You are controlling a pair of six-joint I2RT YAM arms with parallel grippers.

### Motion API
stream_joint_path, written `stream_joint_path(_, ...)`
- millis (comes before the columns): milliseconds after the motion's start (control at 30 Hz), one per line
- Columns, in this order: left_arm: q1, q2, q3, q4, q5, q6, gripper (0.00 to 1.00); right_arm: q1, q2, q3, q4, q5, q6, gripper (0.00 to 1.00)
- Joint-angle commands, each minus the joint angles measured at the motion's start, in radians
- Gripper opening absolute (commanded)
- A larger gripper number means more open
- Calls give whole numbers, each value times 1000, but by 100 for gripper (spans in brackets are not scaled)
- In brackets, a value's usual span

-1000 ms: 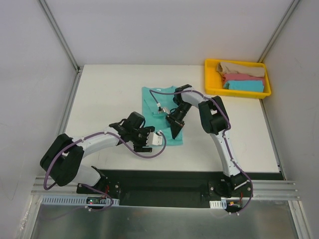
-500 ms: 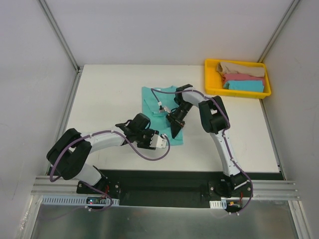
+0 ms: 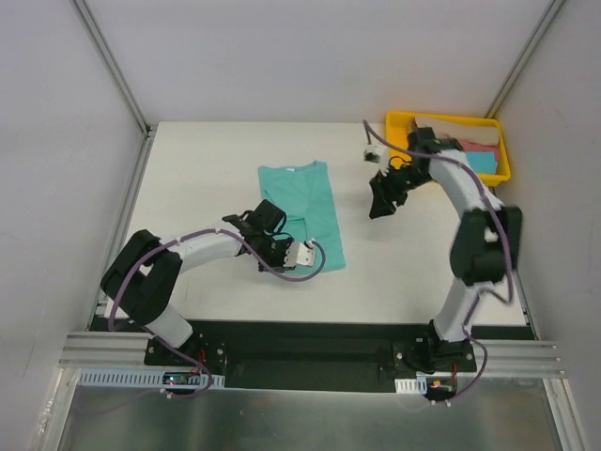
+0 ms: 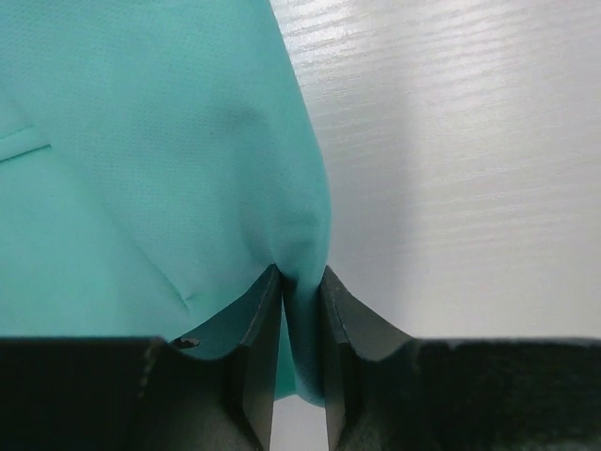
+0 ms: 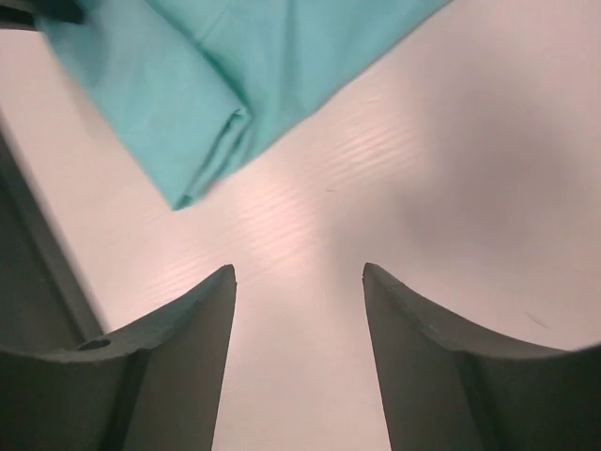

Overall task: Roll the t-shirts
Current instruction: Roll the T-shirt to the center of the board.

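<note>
Left claw pinches sea-green t-shirt at near hem; long axis runs far. Right claw open, well right.

We note white link shells and black joint housings on the left arm and right arm. Purple cables loop alongside both. Bases black. Fingers dark grey, curved, matte; a small screw hole near one root.

A yellow plastic tray sits at the far right corner of the white table — pale grey walls around.
</note>
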Motion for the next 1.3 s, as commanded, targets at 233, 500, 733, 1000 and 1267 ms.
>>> stream_joint_path(233,163,181,349,-384,429,-165,17,310,-660,-771,769,292,-79,66)
stream_joint_path(500,185,225,385,-419,488,-186,17,432,-556,-776,823,285,-134,68)
stream_joint_path(733,216,247,412,-431,506,-203,17,462,-485,-744,782,223,-158,71)
stream_joint_path(1000,240,270,431,-442,544,-214,17,479,-419,-710,752,217,-174,72)
stream_joint_path(1267,277,264,414,-459,598,-218,17,511,-284,-610,759,326,-135,52)
